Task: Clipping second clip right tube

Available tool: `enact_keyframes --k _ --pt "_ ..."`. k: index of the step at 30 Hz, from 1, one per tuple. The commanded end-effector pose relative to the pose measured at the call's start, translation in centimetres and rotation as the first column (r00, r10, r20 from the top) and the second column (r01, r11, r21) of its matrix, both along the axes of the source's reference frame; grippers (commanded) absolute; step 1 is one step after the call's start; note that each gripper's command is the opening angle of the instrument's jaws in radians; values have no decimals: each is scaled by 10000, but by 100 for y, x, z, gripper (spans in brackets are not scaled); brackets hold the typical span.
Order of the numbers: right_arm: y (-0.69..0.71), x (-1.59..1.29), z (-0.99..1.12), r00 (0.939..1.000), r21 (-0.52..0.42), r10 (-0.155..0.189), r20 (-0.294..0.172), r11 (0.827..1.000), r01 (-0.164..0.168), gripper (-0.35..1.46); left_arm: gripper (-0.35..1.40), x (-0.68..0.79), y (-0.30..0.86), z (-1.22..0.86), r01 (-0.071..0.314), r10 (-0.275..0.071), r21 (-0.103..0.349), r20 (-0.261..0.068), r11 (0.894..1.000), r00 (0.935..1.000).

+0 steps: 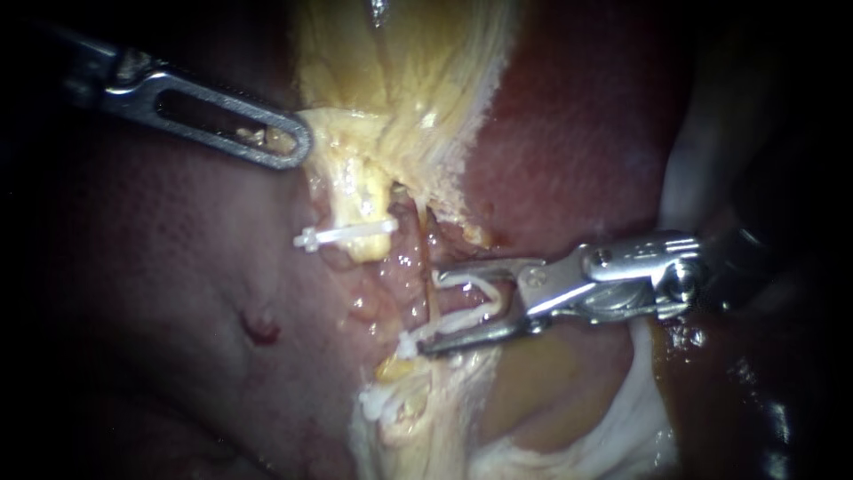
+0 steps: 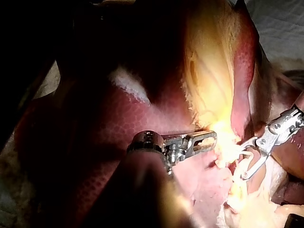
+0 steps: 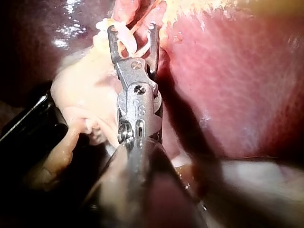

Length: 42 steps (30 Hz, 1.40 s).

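Dark red liver (image 1: 151, 258) fills the background, split by a band of yellow tissue (image 1: 400, 98). The left instrument (image 1: 298, 147) comes in from the upper left, and its windowed claw is pressed together on the edge of that yellow tissue. Below and just right of that claw, a closed clip (image 1: 346, 234) lies white and straight across a yellow strand. Right of it runs the tube (image 1: 425, 258), thin, orange and glistening. It passes between the two halves of the right instrument (image 1: 434, 313)'s claw, near their tips. This claw stands spread, and both halves hold an open clip (image 1: 466, 302), a white V that straddles the tube. Yellow tissue crowds the lower half's tip, and pale membrane (image 1: 622, 400) lies beneath the claw.
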<state>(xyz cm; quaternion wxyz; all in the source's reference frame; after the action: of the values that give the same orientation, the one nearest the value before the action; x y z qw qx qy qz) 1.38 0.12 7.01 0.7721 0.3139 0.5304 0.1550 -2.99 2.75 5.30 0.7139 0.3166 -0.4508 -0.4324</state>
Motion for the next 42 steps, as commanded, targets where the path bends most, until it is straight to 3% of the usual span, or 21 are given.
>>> enact_keyframes --k 1,11,19,25,33,42 --pt "0 1 1 10000 52 -4 -36 10000 5 50 -35 0 0 0 4 -4 0 -3 10000 10000" --pt "-2 12 6 9980 740 55 -635 9973 -8 49 -35 -2 0 0 13 -13 -3 -9 10000 10000" --pt "-1 13 7 9963 959 -90 -856 9952 172 49 -35 -2 0 1 16 -16 -6 -12 10000 10000" --pt "-2 13 2 9941 1205 103 -1078 9927 28 49 -35 -2 0 1 13 -13 -6 -10 10000 10000" --pt "-5 14 -14 9870 1586 3 -1609 9870 256 49 -35 -2 0 2 12 -12 -7 -9 10000 10000" --pt "-11 18 -40 9731 2017 -133 -2300 9775 611 49 -35 -1 1 3 10 -10 -8 -9 10000 10000"
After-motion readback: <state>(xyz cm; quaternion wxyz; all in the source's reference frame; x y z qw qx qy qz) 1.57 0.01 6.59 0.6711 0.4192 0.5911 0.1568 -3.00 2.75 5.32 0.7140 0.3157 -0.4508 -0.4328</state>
